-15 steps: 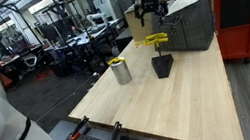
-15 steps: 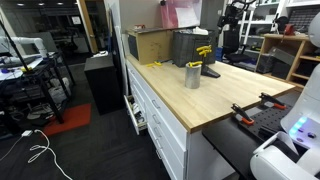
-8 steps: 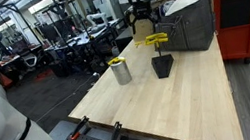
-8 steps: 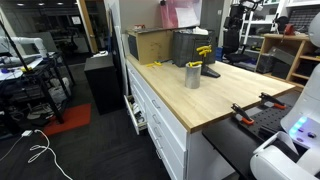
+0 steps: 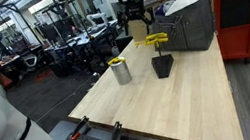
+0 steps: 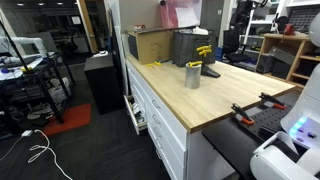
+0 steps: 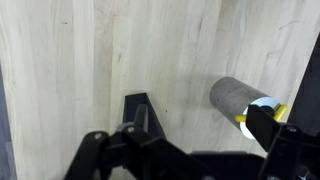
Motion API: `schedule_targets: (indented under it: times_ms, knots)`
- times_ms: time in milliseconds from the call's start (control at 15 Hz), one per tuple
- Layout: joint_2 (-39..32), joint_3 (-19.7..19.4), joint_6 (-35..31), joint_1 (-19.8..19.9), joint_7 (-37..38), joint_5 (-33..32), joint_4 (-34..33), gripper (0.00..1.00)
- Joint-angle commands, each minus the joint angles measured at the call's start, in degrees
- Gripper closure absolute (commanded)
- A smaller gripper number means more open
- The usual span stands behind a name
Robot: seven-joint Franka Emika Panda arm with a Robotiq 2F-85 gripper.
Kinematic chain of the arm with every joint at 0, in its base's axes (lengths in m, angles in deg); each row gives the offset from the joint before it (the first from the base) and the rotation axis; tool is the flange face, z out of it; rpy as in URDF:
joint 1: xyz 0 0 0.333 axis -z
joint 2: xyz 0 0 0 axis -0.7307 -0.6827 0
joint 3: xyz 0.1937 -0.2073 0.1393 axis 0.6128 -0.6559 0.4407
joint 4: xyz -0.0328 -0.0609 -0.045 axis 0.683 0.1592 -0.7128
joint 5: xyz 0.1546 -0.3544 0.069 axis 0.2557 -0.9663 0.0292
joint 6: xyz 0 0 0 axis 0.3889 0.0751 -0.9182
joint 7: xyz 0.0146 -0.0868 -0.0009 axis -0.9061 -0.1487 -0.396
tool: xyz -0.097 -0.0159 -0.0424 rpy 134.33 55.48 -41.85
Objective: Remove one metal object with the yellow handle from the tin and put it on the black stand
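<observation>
High above the tabletop (image 5: pixel 186 101), the tool (image 5: pixel 135 21) hangs wide open, nothing in it. Down below, one yellow-handled piece (image 5: pixel 156 40) sits across the black stand (image 5: pixel 163 67), and another yellow handle (image 7: pixel 262 108) pokes from the tin (image 5: pixel 120 72). It looks light, stiff and slim. Bare metal is likely slick, so pinch the handle.

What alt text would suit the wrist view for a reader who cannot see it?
Looking straight down at a pale wooden tabletop, with the open gripper dark along the bottom edge, holding nothing. Just above it stands the black stand; to its right is the tin, with something yellow at its rim.
</observation>
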Motion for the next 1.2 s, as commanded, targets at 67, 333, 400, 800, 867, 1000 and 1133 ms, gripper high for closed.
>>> schedule_targets:
  times_ms: [67,333,400,800,867,1000,1133]
  knots:
    - [4.9,-2.0,-0.7,-2.0,-2.7,0.0,4.0,0.00]
    - [6.9,-2.1,-2.2,-3.4,-4.5,-1.3,5.7,0.00]
    - [7.3,-2.0,-2.5,-3.7,-4.1,-1.6,6.1,0.00]
    - [9.3,-1.8,-1.3,-5.1,1.5,-2.6,8.4,0.00]
    - [9.6,-1.8,-1.3,-5.2,3.5,-2.7,8.6,0.00]
    - [10.0,-1.9,-1.3,-5.4,6.2,-2.5,9.1,0.00]
    - [10.3,-2.0,-1.2,-5.5,8.7,-2.6,9.3,0.00]
